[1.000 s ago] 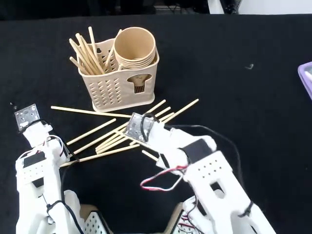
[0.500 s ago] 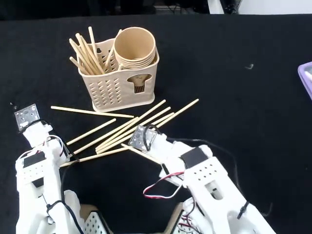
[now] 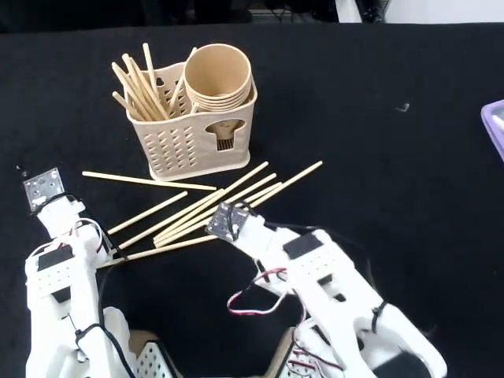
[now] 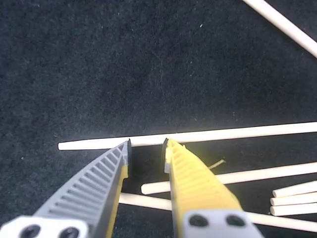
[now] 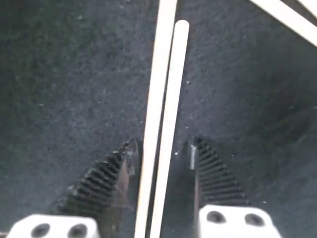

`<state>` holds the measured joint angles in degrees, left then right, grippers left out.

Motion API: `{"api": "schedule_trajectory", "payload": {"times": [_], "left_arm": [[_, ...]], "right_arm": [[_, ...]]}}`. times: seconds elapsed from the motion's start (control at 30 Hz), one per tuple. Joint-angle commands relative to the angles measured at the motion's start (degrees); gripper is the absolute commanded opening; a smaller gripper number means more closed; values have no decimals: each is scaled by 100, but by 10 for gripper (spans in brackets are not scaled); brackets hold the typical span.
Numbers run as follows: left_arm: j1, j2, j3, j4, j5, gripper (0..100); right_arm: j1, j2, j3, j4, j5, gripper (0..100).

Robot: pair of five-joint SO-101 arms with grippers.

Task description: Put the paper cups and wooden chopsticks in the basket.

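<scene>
The beige basket (image 3: 193, 142) stands at the table's back left and holds stacked paper cups (image 3: 218, 75) and a bunch of wooden chopsticks (image 3: 135, 83). Several loose chopsticks (image 3: 197, 213) lie fanned out on the black cloth in front of it. My right gripper (image 5: 162, 151) is open, low over the cloth, with two parallel chopsticks (image 5: 171, 89) running between its black fingers. In the high view its wrist (image 3: 228, 222) sits at the near end of the fan. My left gripper (image 4: 146, 149) is open, its tips just short of one chopstick (image 4: 208, 135) lying crosswise.
A purple container (image 3: 494, 122) pokes in at the right edge. One chopstick (image 3: 146, 180) lies apart beside the basket's base. The left arm (image 3: 55, 268) stands at the front left, the right arm (image 3: 323, 276) at front centre. Black cloth stretches open to the right.
The right arm drew back from the basket side of the fan to its near end and turned. A chopstick seen slanting by its wrist half a second ago no longer shows. Left arm still.
</scene>
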<state>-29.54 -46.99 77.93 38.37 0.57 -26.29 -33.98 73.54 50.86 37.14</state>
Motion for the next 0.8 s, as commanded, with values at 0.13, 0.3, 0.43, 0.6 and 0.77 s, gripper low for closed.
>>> {"api": "schedule_trajectory", "payload": {"times": [0.13,0.3,0.43,0.6,0.77], "left_arm": [[-31,-62,-92,-70,26,134],[-40,-70,-92,-62,26,134],[-40,-70,-92,-62,26,134],[-31,-70,-92,-70,26,134],[-31,-70,-92,-70,26,134]], "right_arm": [[35,470,-391,-70,-70,18],[70,-198,-892,615,-70,11],[35,-1191,-1640,1741,-70,10],[35,-2158,-2369,2338,-149,10],[-193,-2563,-2862,1266,-1864,11]]}}
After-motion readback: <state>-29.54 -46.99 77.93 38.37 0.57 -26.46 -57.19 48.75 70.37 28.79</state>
